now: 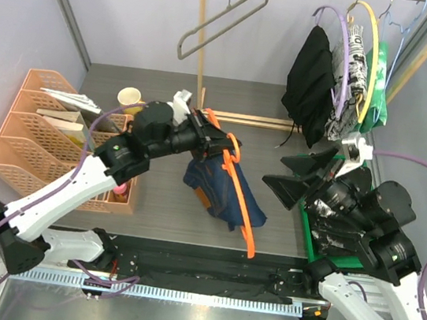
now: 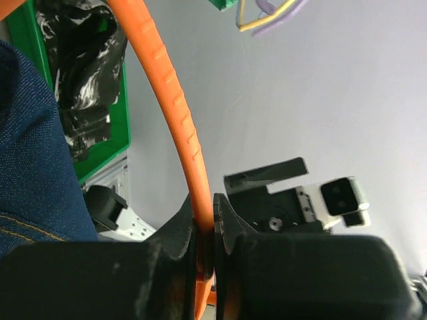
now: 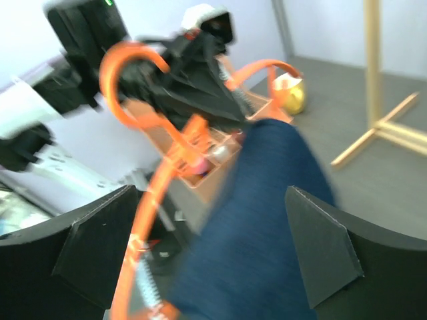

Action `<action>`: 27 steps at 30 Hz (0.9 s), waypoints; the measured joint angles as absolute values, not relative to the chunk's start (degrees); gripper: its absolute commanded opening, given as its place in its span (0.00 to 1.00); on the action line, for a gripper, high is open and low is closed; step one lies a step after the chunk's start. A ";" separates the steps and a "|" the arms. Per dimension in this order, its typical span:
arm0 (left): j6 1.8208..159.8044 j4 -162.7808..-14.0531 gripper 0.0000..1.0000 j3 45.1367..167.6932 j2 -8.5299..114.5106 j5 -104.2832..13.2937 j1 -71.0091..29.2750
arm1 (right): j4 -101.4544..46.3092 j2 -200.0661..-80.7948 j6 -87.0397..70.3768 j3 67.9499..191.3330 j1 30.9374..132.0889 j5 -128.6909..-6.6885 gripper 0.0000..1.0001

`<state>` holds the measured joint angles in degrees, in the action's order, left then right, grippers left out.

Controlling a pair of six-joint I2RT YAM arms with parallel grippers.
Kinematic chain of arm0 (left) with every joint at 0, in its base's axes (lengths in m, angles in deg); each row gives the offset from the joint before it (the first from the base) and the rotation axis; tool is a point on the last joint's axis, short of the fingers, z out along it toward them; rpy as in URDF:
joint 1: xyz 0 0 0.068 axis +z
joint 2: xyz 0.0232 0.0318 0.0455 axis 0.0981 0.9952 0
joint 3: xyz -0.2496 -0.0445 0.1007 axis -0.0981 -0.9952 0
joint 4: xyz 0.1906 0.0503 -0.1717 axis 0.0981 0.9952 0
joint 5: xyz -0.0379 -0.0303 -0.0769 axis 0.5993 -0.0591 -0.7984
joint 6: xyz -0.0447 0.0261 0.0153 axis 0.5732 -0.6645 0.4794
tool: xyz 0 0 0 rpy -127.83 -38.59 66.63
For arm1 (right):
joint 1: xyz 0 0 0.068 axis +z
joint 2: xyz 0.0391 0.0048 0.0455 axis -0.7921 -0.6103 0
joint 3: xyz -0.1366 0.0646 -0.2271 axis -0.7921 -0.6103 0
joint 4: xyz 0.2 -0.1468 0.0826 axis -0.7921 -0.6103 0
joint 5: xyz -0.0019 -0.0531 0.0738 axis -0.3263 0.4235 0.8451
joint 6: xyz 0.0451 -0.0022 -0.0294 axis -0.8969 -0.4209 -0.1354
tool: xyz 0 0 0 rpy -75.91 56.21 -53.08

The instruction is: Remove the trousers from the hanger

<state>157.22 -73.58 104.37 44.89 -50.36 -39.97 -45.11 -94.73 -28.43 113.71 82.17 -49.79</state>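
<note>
Step in hand: navy denim trousers [image 1: 214, 185] are hanging on the orange hanger [image 1: 244, 212], which the left gripper [image 1: 218, 141] is clamping above the table [image 1: 153, 191]. The right gripper [image 1: 295, 178] is gaping empty beside the denim, apparently not touching it through the blur. The next move is calling for a pinch on the cloth and a pull clear.

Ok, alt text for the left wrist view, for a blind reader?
The left gripper is shut on a curved orange hanger, with navy denim trousers draped beside it. Behind, a green bin holds a black-and-white marbled garment.

Right wrist view blurred; denim trousers [image 3: 260, 227] cut off below; orange bin seemingly half-hidden by arm [image 1: 372, 218].
</note>
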 measured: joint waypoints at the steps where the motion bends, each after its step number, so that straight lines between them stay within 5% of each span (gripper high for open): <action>1: 157.28 -71.72 0.00 105.51 44.00 -51.34 -38.97 | -45.04 -93.54 -25.72 112.94 82.17 -50.53 0.98; 10: 158.62 -62.50 0.00 122.78 40.96 -59.34 -27.30 | -35.91 -94.09 -11.12 104.03 82.17 -46.60 0.96; 27: 167.12 -60.31 0.00 127.80 43.28 -63.39 -16.72 | -10.09 -100.47 -3.28 98.89 83.24 -29.86 0.94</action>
<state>167.12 -60.31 127.80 43.28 -63.39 -16.72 -10.09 -100.47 -3.28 98.89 83.24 -29.86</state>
